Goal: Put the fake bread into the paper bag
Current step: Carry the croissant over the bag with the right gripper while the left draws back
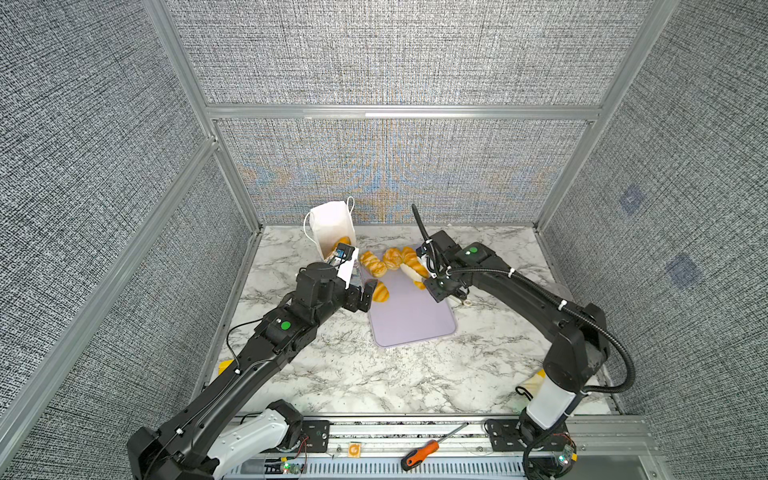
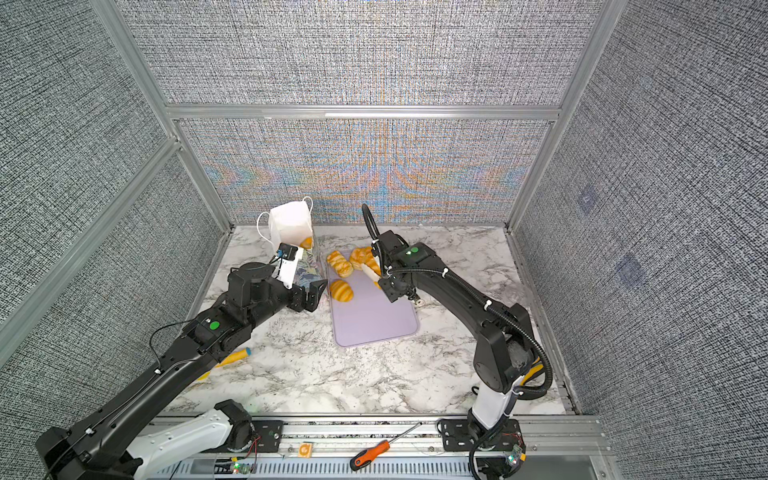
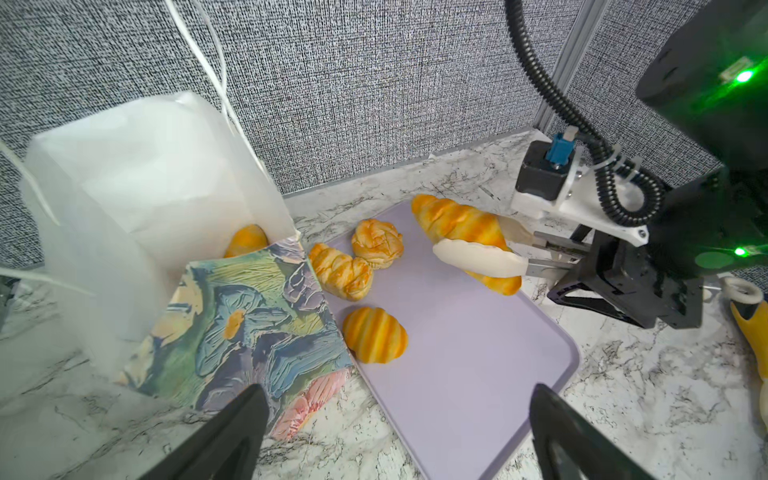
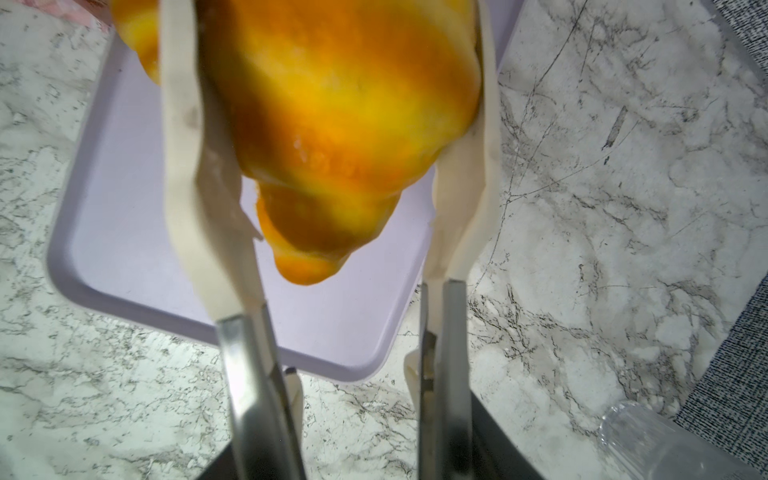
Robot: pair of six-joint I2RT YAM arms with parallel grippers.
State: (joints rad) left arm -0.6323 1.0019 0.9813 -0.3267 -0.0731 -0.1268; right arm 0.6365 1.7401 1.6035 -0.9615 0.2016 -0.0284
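Above the 1 o'clock corner of the lilac tray (image 3: 457,374), taking 12 o'clock as the back wall in both top views, the right claw (image 3: 469,243) is clenched on one long croissant (image 3: 457,222) of the fake bread. Its cream pads (image 3: 478,258) press both flanks, and the piece appears lifted clear of the tray.

Step in hand: transfer of a grasped piece to the paper bag (image 3: 232,316). The bag stands on the tabletop (image 1: 374,382) at about 10 o'clock from the tray, mouth open, white lining showing. One bagged piece (image 3: 246,241) is visible inside. Three pieces lie loose at the tray's 11 o'clock end:

- braided roll (image 3: 340,272)
- round roll (image 3: 377,243), touching the braided roll
- striped roll (image 3: 374,336), apart from both, nearer 9 o'clock

Next move, as judged: carry the croissant toward 10 o'clock, high enough to pass over the loose pieces and the bag's rim, then turn it end-first — the mouth looks narrow for its length.

Clearances: the left claw (image 3: 397,395) is fully released and grasps nothing. It sits just beside the bag's 5 o'clock corner, and whether it touches cannot be told. The back wall stands close behind the bag, so little room exists there. The tray's 6 o'clock half is bare.
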